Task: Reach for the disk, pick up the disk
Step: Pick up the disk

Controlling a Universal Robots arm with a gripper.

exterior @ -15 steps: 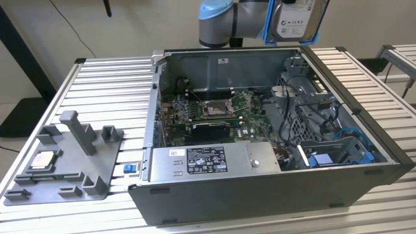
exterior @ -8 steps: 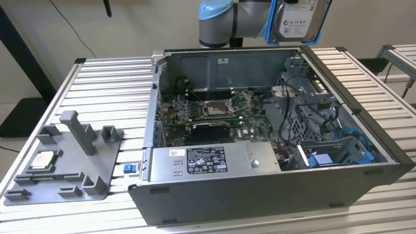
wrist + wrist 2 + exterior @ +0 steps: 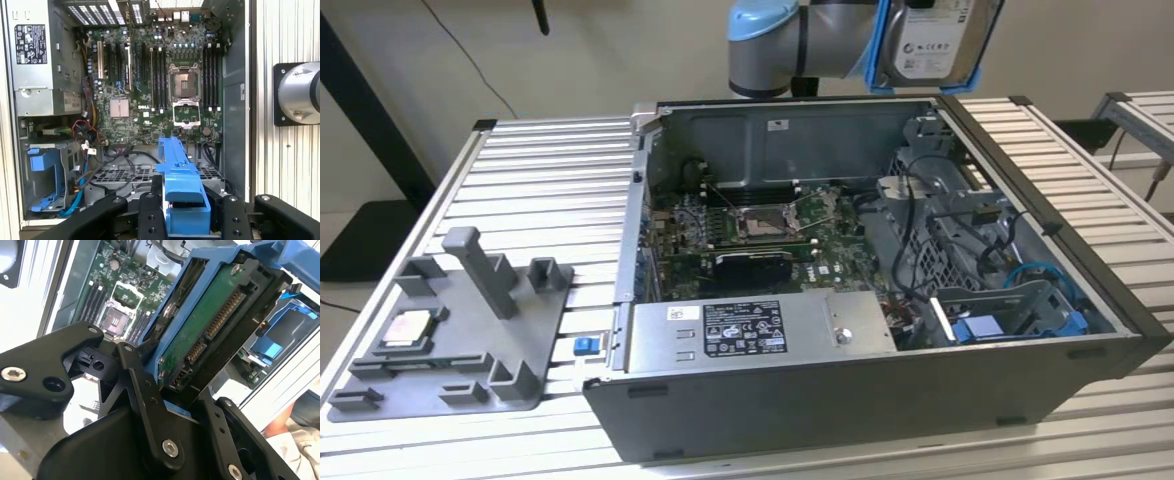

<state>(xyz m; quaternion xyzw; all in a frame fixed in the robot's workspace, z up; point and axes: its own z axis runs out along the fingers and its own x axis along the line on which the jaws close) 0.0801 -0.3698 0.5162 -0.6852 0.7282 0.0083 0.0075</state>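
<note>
The disk [image 3: 931,40] hangs in the air above the far wall of the open computer case [image 3: 854,400], with its white label facing the exterior view and blue rails along its edges. My gripper [image 3: 175,390] is shut on it. In the second wrist view the black fingers [image 3: 142,385] clamp the disk [image 3: 205,325], whose green circuit board and connector face the camera. In the first wrist view the disk's blue rail edge [image 3: 182,185] stands up between the two fingers [image 3: 150,212] of my gripper [image 3: 187,215], over the drive cage.
Below lie the motherboard [image 3: 761,215] with an empty processor socket [image 3: 186,111], the power supply [image 3: 747,330] and a blue bracket [image 3: 45,180] in the drive bay. A grey fixture [image 3: 467,330] holding a small silver chip [image 3: 403,328] stands at the exterior view's left on the slatted table [image 3: 547,170].
</note>
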